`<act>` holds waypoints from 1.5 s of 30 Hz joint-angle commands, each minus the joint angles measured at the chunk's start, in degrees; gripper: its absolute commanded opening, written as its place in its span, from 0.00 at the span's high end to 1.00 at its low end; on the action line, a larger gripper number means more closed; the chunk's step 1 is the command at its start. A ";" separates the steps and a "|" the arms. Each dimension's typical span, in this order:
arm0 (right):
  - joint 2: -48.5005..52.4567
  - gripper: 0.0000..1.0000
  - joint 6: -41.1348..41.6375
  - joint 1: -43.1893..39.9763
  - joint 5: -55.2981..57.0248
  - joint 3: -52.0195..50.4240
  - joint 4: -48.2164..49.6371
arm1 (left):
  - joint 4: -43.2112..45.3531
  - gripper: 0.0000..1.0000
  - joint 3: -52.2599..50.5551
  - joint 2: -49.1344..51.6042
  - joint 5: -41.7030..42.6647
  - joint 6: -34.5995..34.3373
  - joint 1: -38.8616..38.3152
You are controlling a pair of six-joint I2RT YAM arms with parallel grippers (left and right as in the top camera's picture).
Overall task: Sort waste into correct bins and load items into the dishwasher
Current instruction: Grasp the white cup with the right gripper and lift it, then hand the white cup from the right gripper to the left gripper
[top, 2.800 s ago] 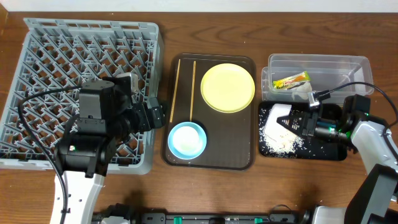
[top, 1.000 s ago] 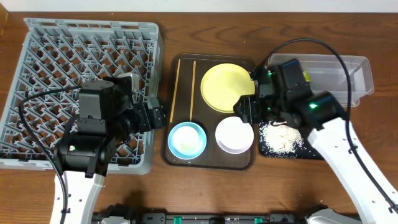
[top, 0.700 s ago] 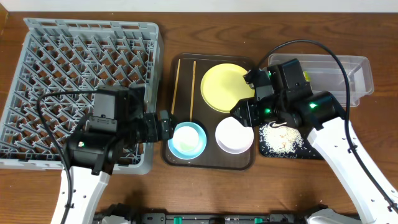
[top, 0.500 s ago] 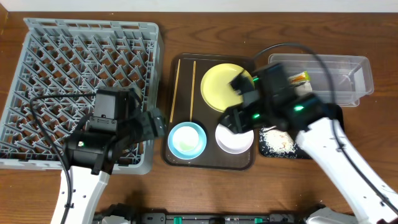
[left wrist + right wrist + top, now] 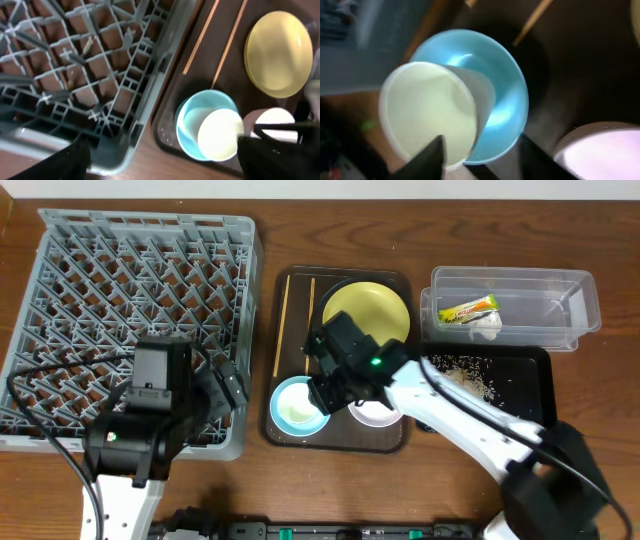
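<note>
the right pincer (image 5: 480,150) is open around the rim of a small white cup (image 5: 432,112), which stands in the blue bowl (image 5: 495,85) on the brown tray (image 5: 400,442). a white bowl (image 5: 378,414) sits just beside the blue one, with the yellow plate (image 5: 370,315) and two chopsticks (image 5: 285,320) further back. the left pincer (image 5: 228,385) hovers at the grey rack's (image 5: 100,260) corner; whether it is wide or narrow cannot be told. the wrapper (image 5: 468,310) and tissue (image 5: 488,326) lie in the clear tub (image 5: 590,305), rice scraps (image 5: 470,372) in the black tray (image 5: 535,395).

Brown wooden table (image 5: 330,220) — visible grain, even light
</note>
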 commanded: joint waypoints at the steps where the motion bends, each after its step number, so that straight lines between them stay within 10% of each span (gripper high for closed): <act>1: 2.99 0.71 1.49 0.22 1.57 0.15 0.26 | -0.74 0.05 0.94 -1.46 -1.09 1.36 0.28; 5: 3.43 0.99 1.90 0.09 1.16 0.26 0.92 | 1.75 0.05 0.96 -2.43 3.17 1.64 0.28; 14: -10.75 0.99 -2.21 -8.70 -5.01 1.03 -1.38 | 17.86 0.05 0.94 -1.51 33.27 4.15 1.31; 27: -27.15 0.99 -17.49 -29.49 -54.90 1.03 0.98 | 40.24 0.06 0.94 2.32 73.48 1.77 4.35; 45: -26.29 0.99 -16.31 -24.37 -59.47 1.01 11.43 | 47.04 0.14 0.87 4.20 82.66 3.74 -3.74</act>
